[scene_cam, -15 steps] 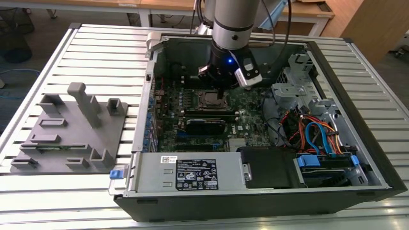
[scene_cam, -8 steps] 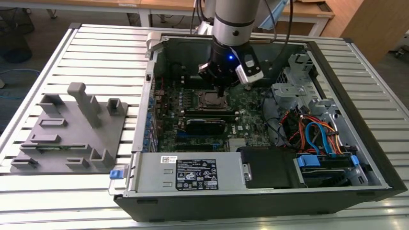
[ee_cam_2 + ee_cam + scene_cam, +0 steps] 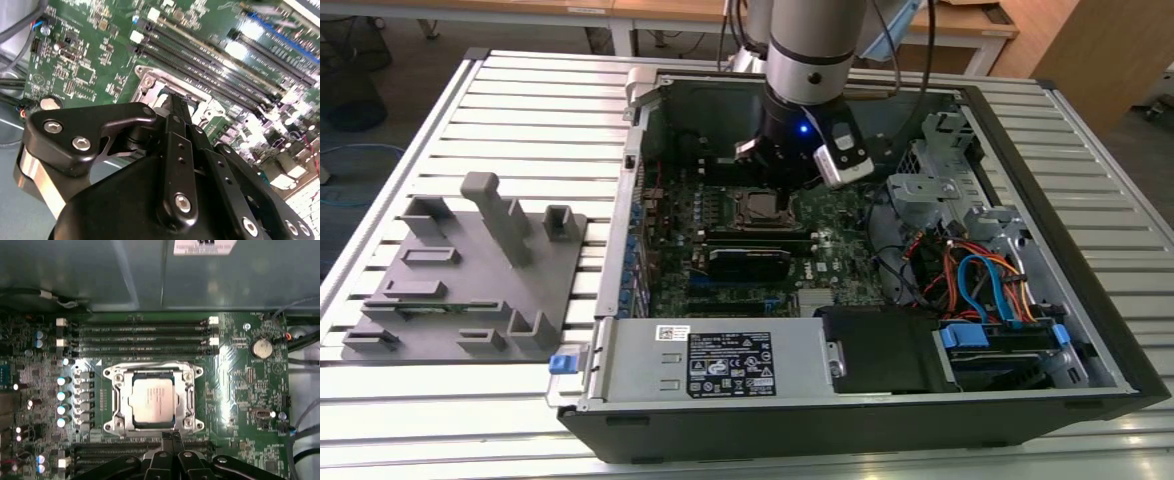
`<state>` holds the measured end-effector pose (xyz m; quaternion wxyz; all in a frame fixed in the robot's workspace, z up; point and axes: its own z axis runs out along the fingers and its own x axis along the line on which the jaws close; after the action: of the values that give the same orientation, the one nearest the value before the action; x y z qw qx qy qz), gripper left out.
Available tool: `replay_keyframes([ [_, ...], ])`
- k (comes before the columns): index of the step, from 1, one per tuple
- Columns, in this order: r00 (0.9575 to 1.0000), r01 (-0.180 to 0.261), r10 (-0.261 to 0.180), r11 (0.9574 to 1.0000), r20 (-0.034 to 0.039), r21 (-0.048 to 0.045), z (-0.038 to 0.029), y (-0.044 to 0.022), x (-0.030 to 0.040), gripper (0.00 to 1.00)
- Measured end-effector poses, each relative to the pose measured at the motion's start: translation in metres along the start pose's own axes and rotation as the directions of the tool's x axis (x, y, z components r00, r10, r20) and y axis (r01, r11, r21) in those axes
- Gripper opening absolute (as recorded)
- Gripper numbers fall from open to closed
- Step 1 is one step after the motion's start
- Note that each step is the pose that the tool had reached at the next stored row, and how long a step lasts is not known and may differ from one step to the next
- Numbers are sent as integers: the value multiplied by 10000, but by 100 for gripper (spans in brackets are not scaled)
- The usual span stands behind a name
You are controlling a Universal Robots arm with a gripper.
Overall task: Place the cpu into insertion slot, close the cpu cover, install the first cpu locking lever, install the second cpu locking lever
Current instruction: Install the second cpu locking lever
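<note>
In the first wrist view the cpu [image 3: 152, 400] lies flat in the insertion slot [image 3: 111, 374] on the green board. The cpu cover [image 3: 152, 375] is down around it, and the chip's silver top shows through the window. My gripper [image 3: 171, 436] hovers just off one edge of the socket with its black fingers pressed together and nothing between them. The second wrist view has the same shut fingers [image 3: 172, 107] pointing at the socket's silver corner [image 3: 146, 80]. In the exterior view the gripper [image 3: 781, 185] hangs over the socket [image 3: 761, 207]. I cannot tell the locking levers from the frame.
The board sits inside an open computer case [image 3: 854, 400] lying on a slatted table. Memory slots [image 3: 145, 335] run along two sides of the socket. A drive cage and coloured cables [image 3: 987, 280] fill the exterior view's right. A grey fixture block [image 3: 467, 270] stands on the left.
</note>
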<state>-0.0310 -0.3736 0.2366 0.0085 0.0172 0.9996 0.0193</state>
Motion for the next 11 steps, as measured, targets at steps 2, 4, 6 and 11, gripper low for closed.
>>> replay_keyframes([
  [2,10000,-1,1,10000,-2,1,-2,-37,-1,10],
  [4,10000,-1,1,10000,-4,1,-3,-71,-2,10],
  [6,10000,-4,4,10000,-93,4,0,-89,-3,10],
  [11,9987,-17,18,10000,-507,19,9,-123,-3,10],
])
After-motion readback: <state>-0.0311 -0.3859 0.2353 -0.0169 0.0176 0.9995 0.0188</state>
